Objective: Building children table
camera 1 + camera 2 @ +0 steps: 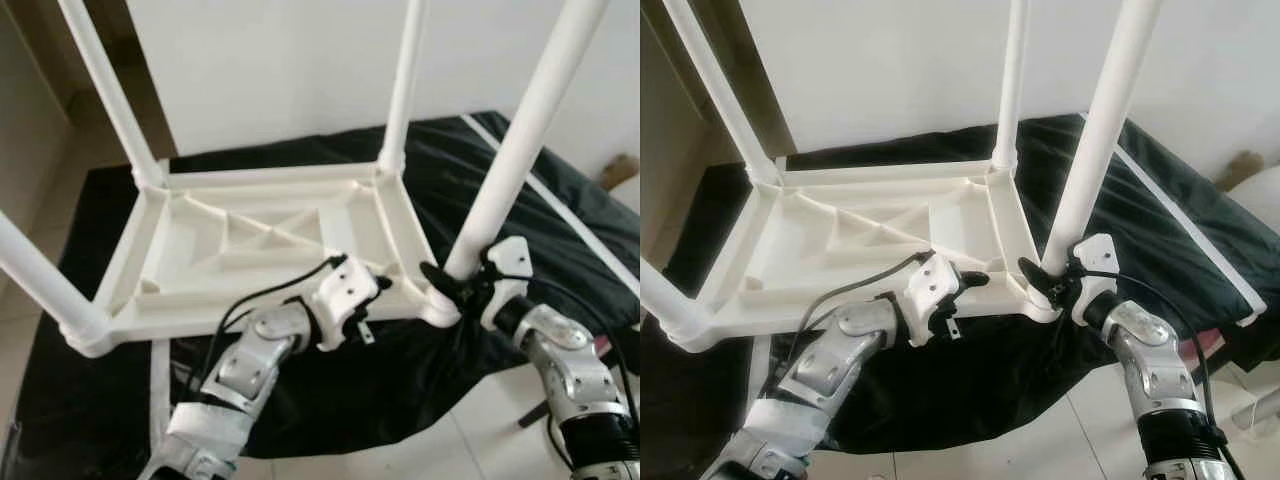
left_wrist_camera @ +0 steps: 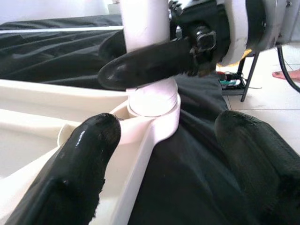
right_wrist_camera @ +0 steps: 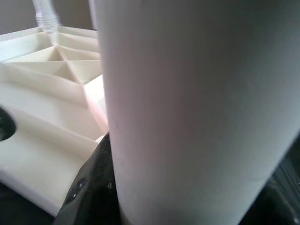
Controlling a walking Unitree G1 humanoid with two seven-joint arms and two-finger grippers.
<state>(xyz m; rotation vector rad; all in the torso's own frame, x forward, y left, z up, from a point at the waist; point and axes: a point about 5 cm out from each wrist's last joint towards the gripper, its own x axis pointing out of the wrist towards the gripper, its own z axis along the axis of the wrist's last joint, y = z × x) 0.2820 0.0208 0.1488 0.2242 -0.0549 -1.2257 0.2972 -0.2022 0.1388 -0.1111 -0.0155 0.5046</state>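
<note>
A white plastic children's table lies upside down on a black cloth, its ribbed underside facing up. Its legs stand upward: far left, far right, near left and near right. My right gripper is shut around the base of the near right leg, just above its corner socket. My left gripper is open at the front rim beside that corner, one finger over the table's inside, the other outside over the cloth.
The cloth-covered surface ends close in front of me, with pale tiled floor below. A white wall stands behind the table. A black stand leg and small coloured items are on the floor to the right.
</note>
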